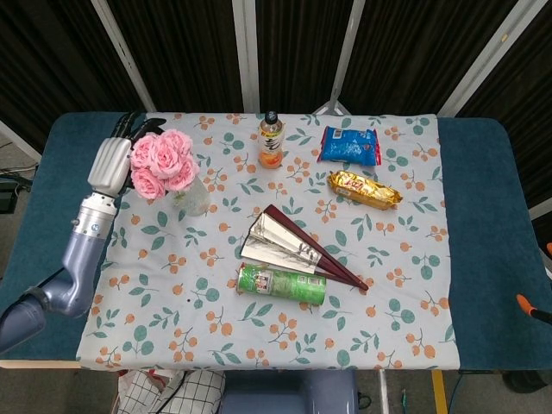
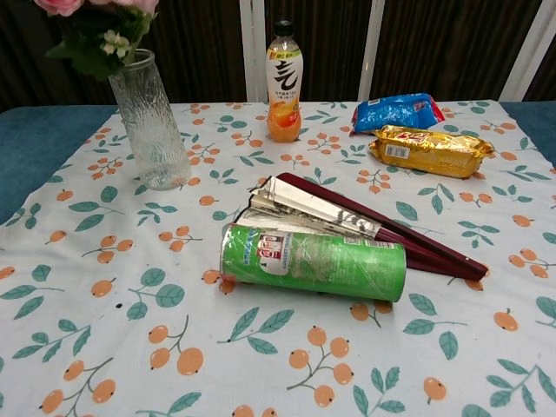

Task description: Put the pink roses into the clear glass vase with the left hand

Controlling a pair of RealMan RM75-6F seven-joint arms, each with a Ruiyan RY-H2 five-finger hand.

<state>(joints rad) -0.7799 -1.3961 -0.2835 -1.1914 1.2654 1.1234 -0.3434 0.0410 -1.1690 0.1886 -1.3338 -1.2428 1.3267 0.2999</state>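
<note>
The pink roses (image 1: 161,163) sit as a bunch right over the clear glass vase (image 1: 191,197) at the cloth's back left. In the chest view their green foliage (image 2: 95,39) rests at the rim of the vase (image 2: 153,122) and leans left; I see no stems through the ribbed glass. My left hand (image 1: 115,158) is pressed against the left side of the bunch, with dark fingers (image 1: 138,127) reaching behind the blooms, and it appears to hold the roses. The blooms hide the grip itself. My right hand shows only its orange tip, at the right edge of the head view.
An orange drink bottle (image 1: 271,140) stands at the back centre. A blue snack bag (image 1: 349,145) and a gold snack pack (image 1: 365,189) lie at the back right. A folded fan (image 1: 297,247) and a green chip can (image 1: 282,284) lie mid-table on the floral cloth (image 1: 405,293).
</note>
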